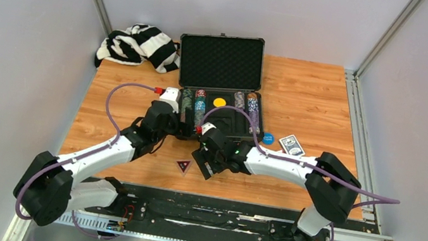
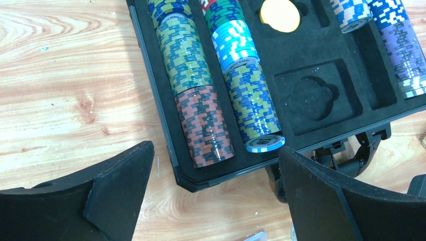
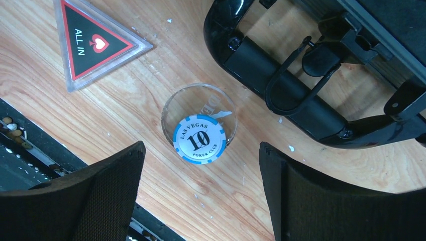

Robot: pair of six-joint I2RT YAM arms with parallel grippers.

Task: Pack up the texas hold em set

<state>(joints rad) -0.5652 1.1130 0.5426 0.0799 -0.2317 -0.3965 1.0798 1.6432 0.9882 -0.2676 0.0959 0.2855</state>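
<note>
A: Step?
B: Mid-pack. Case [image 1: 220,63] open on worktop [image 1: 304,102], chip rows [image 2: 203,125] slotted in. Card deck [image 1: 291,145] and blue disc [image 1: 268,139] loose just right of it.
A: Jaws?
B: Both spread wide and empty. Left jaws over the rows, touching nothing. Right jaws hover above the blue 10 chip [image 3: 199,140], which lies on a clear disc [image 3: 196,98] near the ALL IN triangle [image 3: 93,42].
A: Next?
B: Probably descend and pinch that chip's rim, not the disc.

Left arm [image 1: 105,154] and right arm [image 1: 275,162] wear white shells, black joints, purple cables [image 1: 110,102], black gripper fingers [image 2: 118,188]
</note>
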